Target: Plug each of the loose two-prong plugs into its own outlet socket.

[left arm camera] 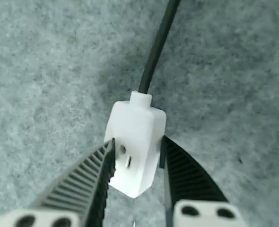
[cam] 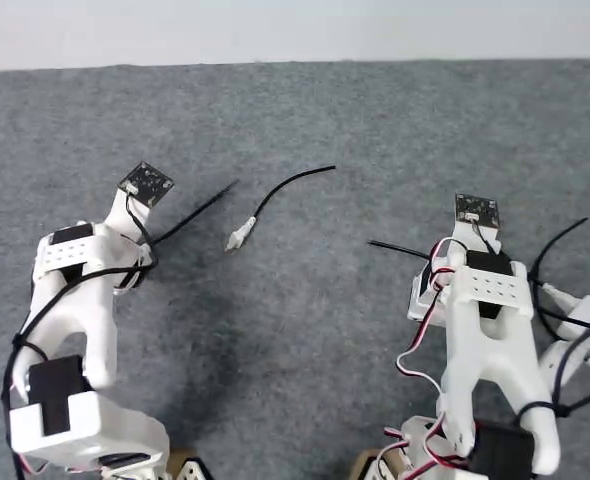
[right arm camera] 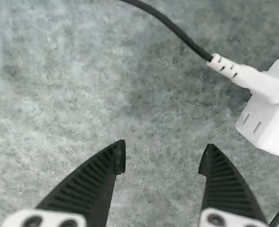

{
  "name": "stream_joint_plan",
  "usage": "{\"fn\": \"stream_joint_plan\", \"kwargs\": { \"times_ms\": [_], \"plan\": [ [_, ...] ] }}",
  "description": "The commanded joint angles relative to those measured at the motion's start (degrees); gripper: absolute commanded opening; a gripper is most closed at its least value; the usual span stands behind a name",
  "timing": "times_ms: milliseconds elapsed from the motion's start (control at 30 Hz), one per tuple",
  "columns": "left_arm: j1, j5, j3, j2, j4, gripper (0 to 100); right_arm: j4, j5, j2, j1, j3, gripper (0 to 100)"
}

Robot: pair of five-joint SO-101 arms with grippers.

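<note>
Left wrist view: gripper [left arm camera: 137, 142] part open around outlet socket [left arm camera: 135, 120].

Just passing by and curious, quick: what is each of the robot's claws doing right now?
Left gripper: part open around the white outlet socket.
Right gripper: open, holding nothing.
</note>
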Motion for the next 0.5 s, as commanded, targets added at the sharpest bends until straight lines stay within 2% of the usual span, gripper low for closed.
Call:
{"fn": "stream_joint_plan", "kwargs": {
  "times_ms": [0, 367, 467],
  "plan": [
    [-0.79, -0.35, -0.75, 1.23, -1.49, 14, -0.4, 0.7, -1.89, -0.13, -0.35, 25.1],
    [-4.84, -1.32, -12.44, 9.49, 2.73, 14, -0.4, 0.7, -1.89, -0.31, -0.26, 25.1],
    [-5.54, -1.32, -16.4, 12.04, 2.46, 7, -0.4, 0.7, -1.89, -0.31, -0.26, 25.1]
  ]
}}
